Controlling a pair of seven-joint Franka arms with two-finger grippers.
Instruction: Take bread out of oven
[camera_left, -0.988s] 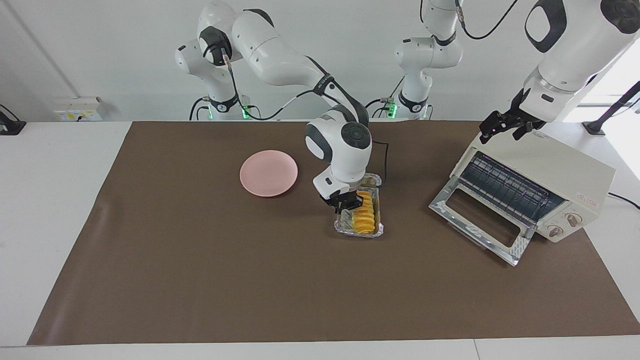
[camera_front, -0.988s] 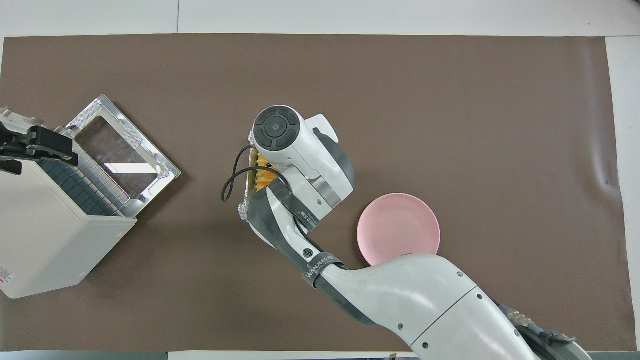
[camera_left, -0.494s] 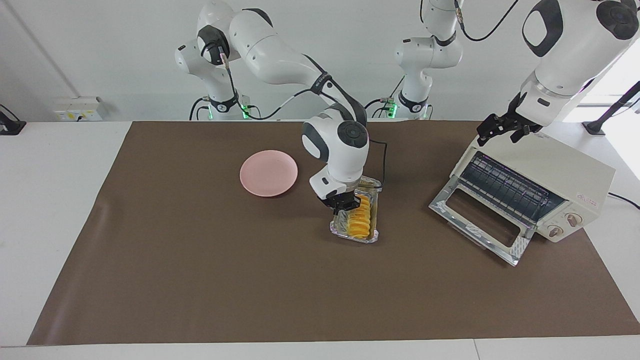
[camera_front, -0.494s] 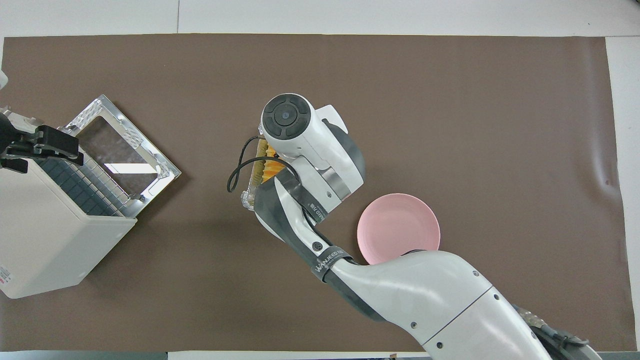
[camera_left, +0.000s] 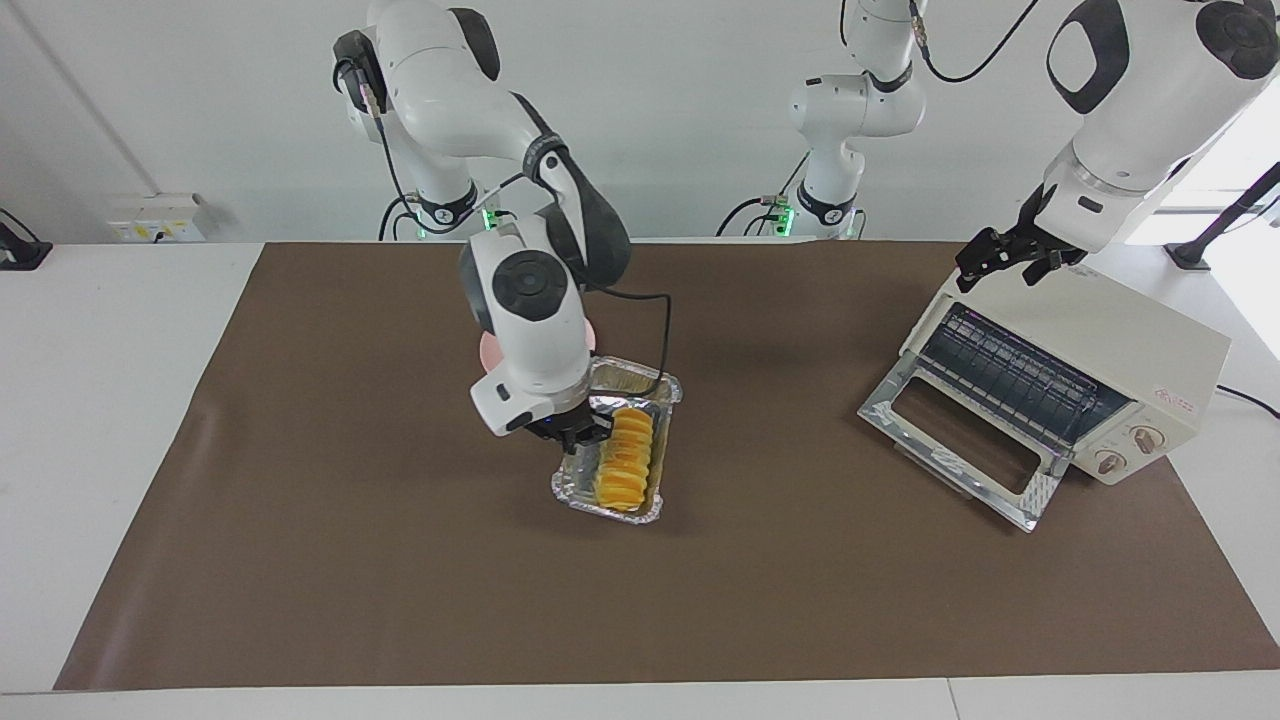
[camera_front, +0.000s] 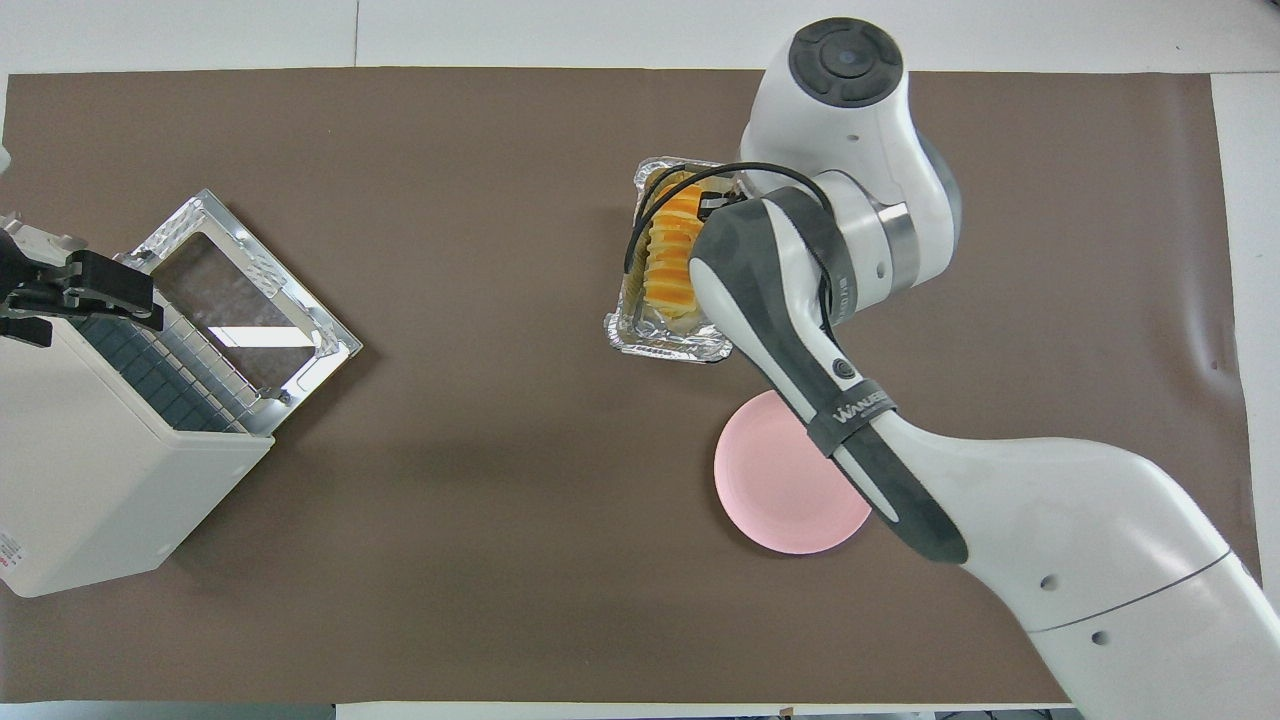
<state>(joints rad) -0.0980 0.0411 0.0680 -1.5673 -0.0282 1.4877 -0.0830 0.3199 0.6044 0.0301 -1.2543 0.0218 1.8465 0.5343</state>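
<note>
Right gripper (camera_left: 572, 432) is raised over the brown mat (camera_left: 400, 560) on the counter (camera_left: 110, 420), its fingers (camera_left: 590, 433) clamped on the long side wall of the foil tray (camera_left: 645, 505). The tray hangs tilted from that grip, above the mat, with a shadow beneath it.

Bread (camera_left: 624, 459) lies lengthwise inside the foil tray, just beside the fingers, on the side of them toward the left arm's end. The fingers grasp the tray rim only; whether they touch the loaf cannot be told. In the overhead view the bread (camera_front: 672, 252) shows partly under the right arm's wrist.

Pink plate (camera_front: 775, 490) sits on the mat, largely hidden by the right arm in the facing view.

Oven (camera_left: 1110, 345) stands at the left arm's end of the counter, glass door (camera_left: 955, 440) dropped open, wire rack (camera_left: 1010, 375) bare.

Left gripper (camera_left: 1005, 255) hovers over the oven's top edge above the door opening, waiting; its fingers look spread and hold nothing.
</note>
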